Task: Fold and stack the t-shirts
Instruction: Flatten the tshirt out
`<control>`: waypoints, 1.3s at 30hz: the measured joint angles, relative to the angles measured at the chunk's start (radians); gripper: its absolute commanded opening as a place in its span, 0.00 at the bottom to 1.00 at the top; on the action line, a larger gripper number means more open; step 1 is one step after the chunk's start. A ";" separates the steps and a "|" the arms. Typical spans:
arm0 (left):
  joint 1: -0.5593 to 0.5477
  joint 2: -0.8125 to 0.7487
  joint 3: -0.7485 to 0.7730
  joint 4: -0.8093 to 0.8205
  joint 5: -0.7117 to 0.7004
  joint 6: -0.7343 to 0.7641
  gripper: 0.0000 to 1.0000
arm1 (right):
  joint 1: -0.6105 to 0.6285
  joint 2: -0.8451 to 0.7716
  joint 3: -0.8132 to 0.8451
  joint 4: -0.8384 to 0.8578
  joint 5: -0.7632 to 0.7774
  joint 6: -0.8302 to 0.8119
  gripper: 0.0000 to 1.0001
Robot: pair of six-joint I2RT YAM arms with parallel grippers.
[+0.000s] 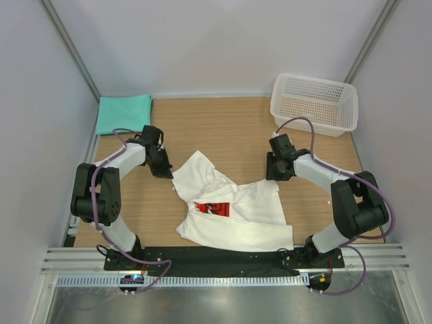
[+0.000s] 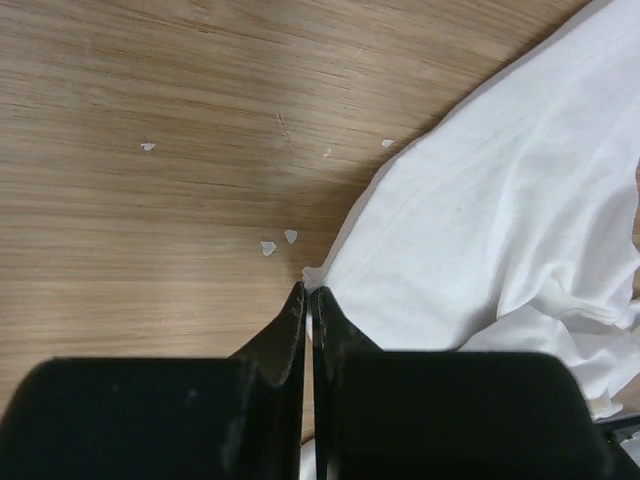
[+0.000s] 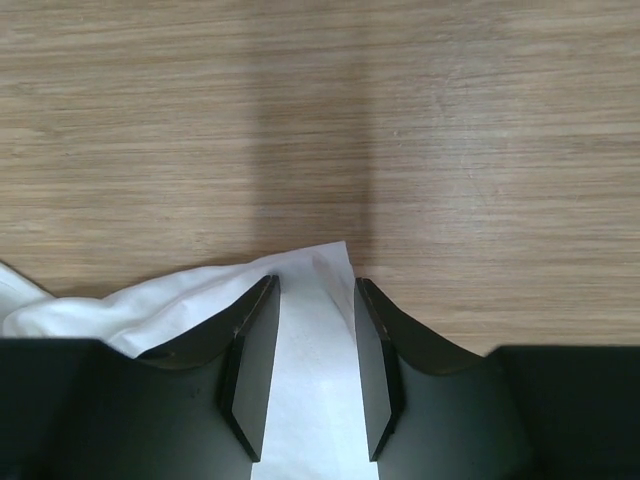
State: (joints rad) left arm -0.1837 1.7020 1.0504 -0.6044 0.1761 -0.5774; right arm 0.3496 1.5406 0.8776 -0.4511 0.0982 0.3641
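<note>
The white shirt (image 1: 250, 217) lies crumpled mid-tabletop (image 1: 223, 128), red print up. The left jaws are pressed together on its left edge. The right jaws stand partly apart astride its right corner, not gripping. The teal shirt (image 1: 123, 113) sits folded at the back left, a basket (image 1: 310, 119) at the back right.

A white t-shirt (image 1: 236, 212) bearing a red print (image 1: 214, 208) with white lettering lies between two sets of black jaws on a light brown, wood-grain surface (image 1: 223, 128). Beyond the left jaws sits a plain teal-green t-shirt (image 1: 123, 113). Beyond the right jaws stands a white mesh basket (image 1: 312, 121), patterned with a grid of small holes. Small pale flecks (image 2: 268, 247) dot the grain just ahead of the left jaws.
</note>
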 measured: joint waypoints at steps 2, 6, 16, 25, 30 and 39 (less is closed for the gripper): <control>0.000 -0.021 0.000 0.000 0.000 -0.003 0.00 | 0.000 0.000 0.000 0.009 0.000 -0.004 0.41; 0.000 -0.050 -0.010 0.001 0.001 -0.015 0.00 | 0.000 0.000 0.000 0.027 -0.007 -0.013 0.46; 0.000 -0.098 -0.055 0.000 0.001 -0.022 0.00 | 0.000 0.016 0.000 0.064 -0.040 -0.057 0.26; 0.000 -0.226 -0.064 -0.030 -0.008 -0.061 0.00 | 0.000 -0.002 0.054 -0.002 -0.001 -0.069 0.01; 0.005 -0.291 0.132 -0.117 -0.054 -0.096 0.00 | 0.000 -0.114 0.204 -0.061 0.077 -0.074 0.01; 0.071 -0.360 0.642 -0.063 -0.170 -0.074 0.00 | 0.000 -0.245 0.485 -0.043 0.205 -0.083 0.01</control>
State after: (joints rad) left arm -0.1123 1.3418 1.6920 -0.6670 0.0059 -0.6514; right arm 0.3496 1.2953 1.3624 -0.4938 0.3031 0.2810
